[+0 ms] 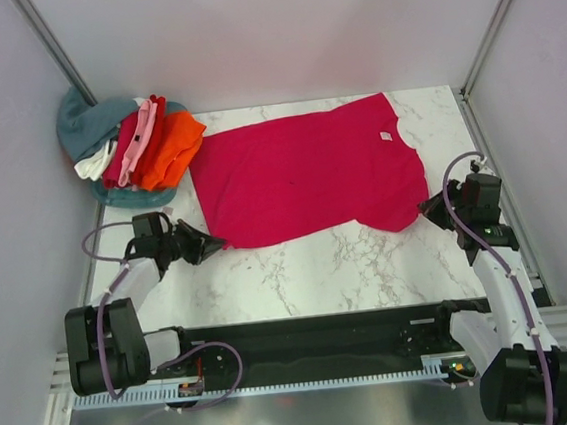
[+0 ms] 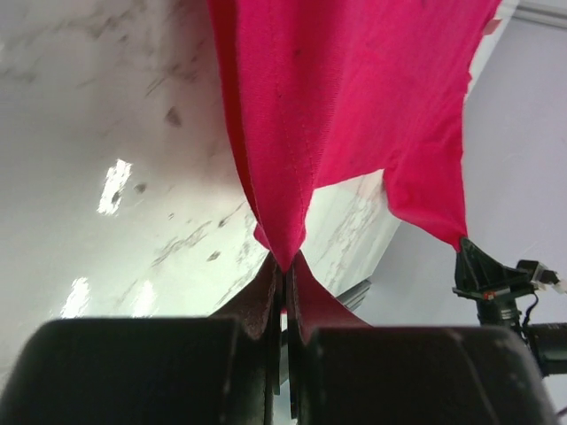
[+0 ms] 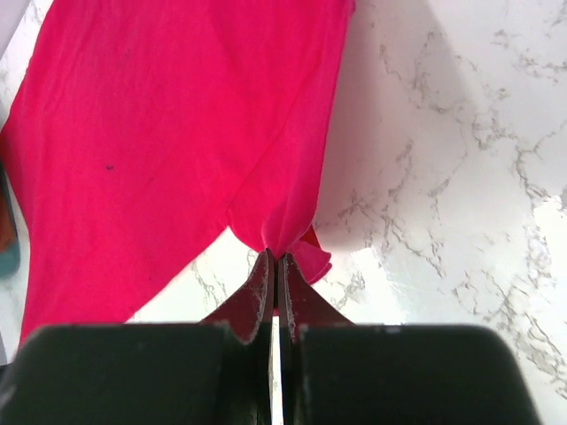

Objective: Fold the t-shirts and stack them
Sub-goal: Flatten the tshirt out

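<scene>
A crimson-magenta t-shirt (image 1: 305, 175) lies spread across the marble table, its small white neck label (image 1: 386, 135) toward the right. My left gripper (image 1: 209, 245) is shut on the shirt's near-left corner; the cloth (image 2: 292, 133) rises taut from the closed jaws (image 2: 285, 264) in the left wrist view. My right gripper (image 1: 429, 207) is shut on the near-right corner, and the fabric (image 3: 177, 133) bunches at its fingertips (image 3: 275, 257). A pile of other t-shirts (image 1: 136, 144), orange, red, pink, white and teal-grey, sits at the back left.
The marble tabletop (image 1: 319, 269) has bare surface in front of the shirt. Grey walls with metal posts enclose the back and sides. The right arm's gripper (image 2: 496, 288) shows in the left wrist view beyond the shirt.
</scene>
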You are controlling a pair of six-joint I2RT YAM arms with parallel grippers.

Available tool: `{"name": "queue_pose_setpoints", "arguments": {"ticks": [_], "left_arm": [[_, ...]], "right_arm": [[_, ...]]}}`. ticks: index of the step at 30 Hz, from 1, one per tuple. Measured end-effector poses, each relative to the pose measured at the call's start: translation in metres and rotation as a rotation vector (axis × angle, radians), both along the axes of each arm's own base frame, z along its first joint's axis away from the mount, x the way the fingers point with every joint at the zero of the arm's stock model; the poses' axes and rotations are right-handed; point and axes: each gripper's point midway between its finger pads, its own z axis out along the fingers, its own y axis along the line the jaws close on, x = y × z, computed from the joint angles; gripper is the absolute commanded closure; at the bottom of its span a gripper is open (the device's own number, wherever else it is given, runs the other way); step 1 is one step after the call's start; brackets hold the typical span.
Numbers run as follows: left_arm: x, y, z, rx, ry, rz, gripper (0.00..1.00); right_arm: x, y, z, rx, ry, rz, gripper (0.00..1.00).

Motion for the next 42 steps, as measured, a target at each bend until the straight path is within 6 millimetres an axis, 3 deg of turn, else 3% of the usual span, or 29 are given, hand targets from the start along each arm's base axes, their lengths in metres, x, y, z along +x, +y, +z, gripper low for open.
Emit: {"name": "queue_pose_setpoints", "arguments": {"ticks": [7, 14, 21, 28, 32, 37, 39, 42], "left_arm": [[-0.031, 0.003, -0.021, 0.029, 0.049, 0.040, 0.98], [-0.031, 0.009, -0.026, 0.066, 0.055, 0.071, 0.91], [-0.034, 0.014, -0.034, 0.100, 0.085, 0.089, 0.68], [-0.041, 0.016, -0.036, 0.112, 0.079, 0.096, 0.66], [-0.048, 0.017, -0.041, 0.124, 0.090, 0.105, 0.69], [-0.053, 0.017, -0.044, 0.128, 0.096, 0.107, 0.85], [-0.054, 0.018, -0.043, 0.131, 0.093, 0.109, 0.96], [-0.054, 0.019, -0.040, 0.143, 0.074, 0.115, 0.98]], "right_arm": [[-0.012, -0.005, 0.006, -0.038, -0.009, -0.023, 1.00], [-0.013, -0.013, -0.010, -0.072, 0.056, -0.044, 1.00], [-0.014, -0.020, -0.022, -0.096, 0.107, -0.063, 1.00], [-0.013, -0.021, -0.023, -0.098, 0.113, -0.066, 1.00], [-0.013, -0.021, -0.023, -0.097, 0.113, -0.065, 1.00], [-0.013, -0.021, -0.023, -0.097, 0.113, -0.065, 1.00], [-0.013, -0.021, -0.023, -0.097, 0.113, -0.065, 1.00], [-0.013, -0.021, -0.023, -0.097, 0.112, -0.065, 1.00]]}}
